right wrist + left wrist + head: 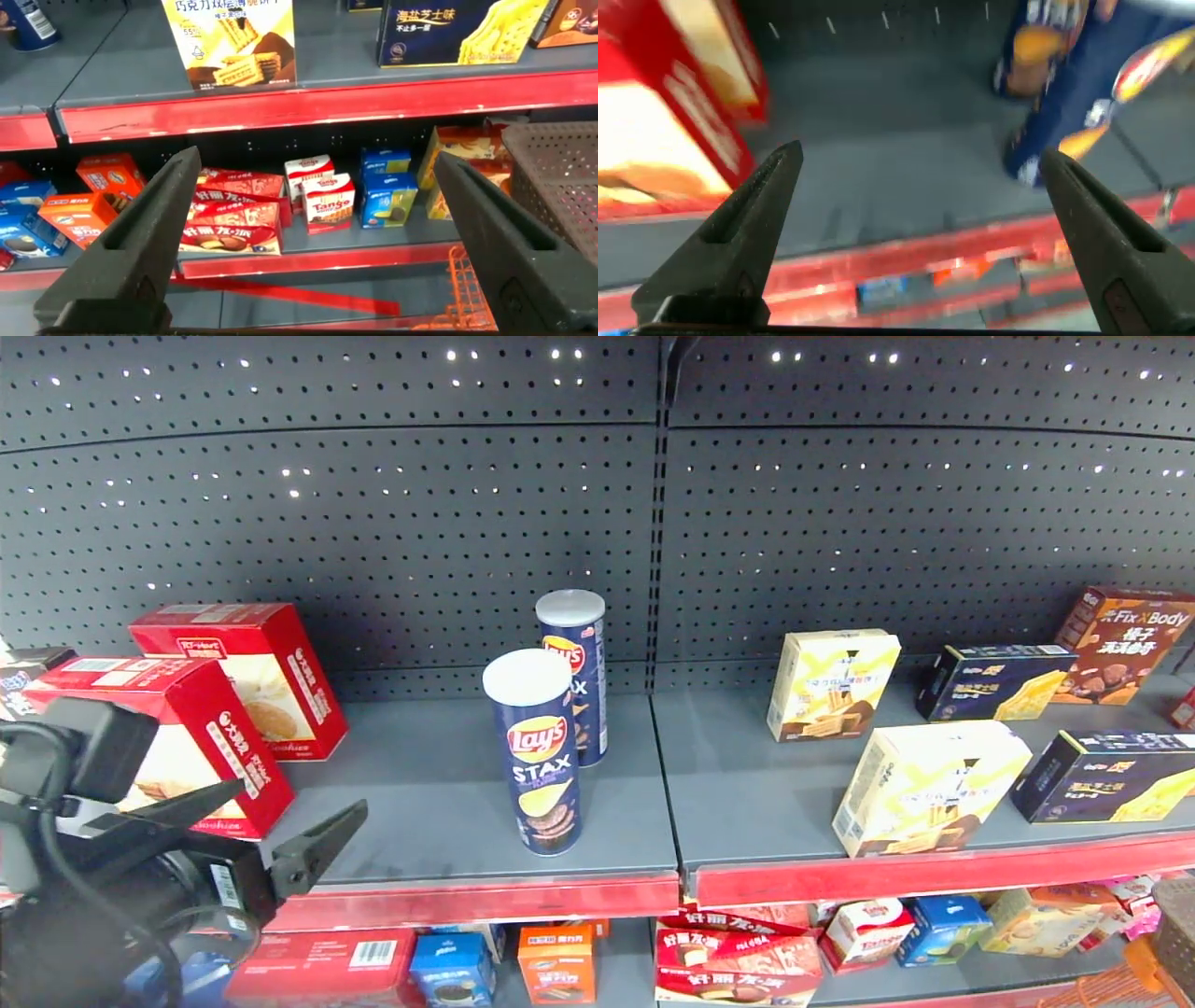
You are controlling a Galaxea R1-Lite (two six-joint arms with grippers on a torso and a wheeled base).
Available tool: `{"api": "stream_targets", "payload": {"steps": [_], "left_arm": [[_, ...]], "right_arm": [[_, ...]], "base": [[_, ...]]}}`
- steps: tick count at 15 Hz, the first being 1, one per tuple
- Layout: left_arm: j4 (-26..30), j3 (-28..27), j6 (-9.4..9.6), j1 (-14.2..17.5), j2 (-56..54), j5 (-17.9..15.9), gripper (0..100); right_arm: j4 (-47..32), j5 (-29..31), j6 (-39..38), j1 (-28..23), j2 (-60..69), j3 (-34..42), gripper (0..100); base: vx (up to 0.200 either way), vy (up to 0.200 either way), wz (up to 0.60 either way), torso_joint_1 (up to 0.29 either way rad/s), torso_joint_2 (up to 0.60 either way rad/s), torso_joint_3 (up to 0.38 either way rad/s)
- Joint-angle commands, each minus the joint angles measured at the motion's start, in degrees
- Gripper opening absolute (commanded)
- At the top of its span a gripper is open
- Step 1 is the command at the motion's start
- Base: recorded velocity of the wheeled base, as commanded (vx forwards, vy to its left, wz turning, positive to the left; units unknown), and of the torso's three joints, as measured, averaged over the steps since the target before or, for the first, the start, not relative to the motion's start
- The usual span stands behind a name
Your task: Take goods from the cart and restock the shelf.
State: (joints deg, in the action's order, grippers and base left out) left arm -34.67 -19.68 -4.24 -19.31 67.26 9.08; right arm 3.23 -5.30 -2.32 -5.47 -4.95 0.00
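Left end effector and right end effector: both open, empty.
You find the left one at lower left, at the shelf edge; the front chip can stands upright at frame centre, apart, to its right.

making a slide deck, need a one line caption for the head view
Open left gripper at the shelf edge by red cookie boxes, two upright chip cans standing nearby.
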Motion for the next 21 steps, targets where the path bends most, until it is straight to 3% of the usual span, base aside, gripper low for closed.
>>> {"api": "stream_targets", "payload": {"steps": [1,6,8,13,19,21], "left_arm": [[-3.83,-0.45,0.02,-0.64,9.39,0.06,100],[-7.52,-2.47,-0.42,-0.38,18.44,0.85,100],[-12.26,-2.38,-0.42,-0.38,22.57,0.85,100],[-12.88,-3.7,-0.42,-0.9,26.88,0.41,100],[-15.25,-7.75,-0.42,-6.97,31.8,-2.67,100],[-15.34,-7.83,-0.42,-7.58,31.8,-3.11,100]], "right_arm": [[0.02,-0.23,0.21,0.02,-0.41,0.0,100],[0.02,0.21,-0.06,0.02,-0.41,0.0,100],[0.02,0.12,0.03,0.02,-0.41,0.0,100],[0.02,0.21,-0.23,0.02,-0.41,0.0,100],[0.11,0.29,-0.32,0.02,-0.41,0.0,100],[0.11,0.29,-0.41,0.02,-0.41,0.0,100]], "base": [[0.0,0.0,0.0,0.0,0.0,0.0],[0.0,0.0,0.0,0.0,0.0,0.0],[0.0,0.0,0.0,0.0,0.0,0.0],[0.0,0.0,0.0,0.0,0.0,0.0],[0.0,0.0,0.0,0.0,0.0,0.0],[0.0,0.0,0.0,0.0,0.0,0.0]]}}
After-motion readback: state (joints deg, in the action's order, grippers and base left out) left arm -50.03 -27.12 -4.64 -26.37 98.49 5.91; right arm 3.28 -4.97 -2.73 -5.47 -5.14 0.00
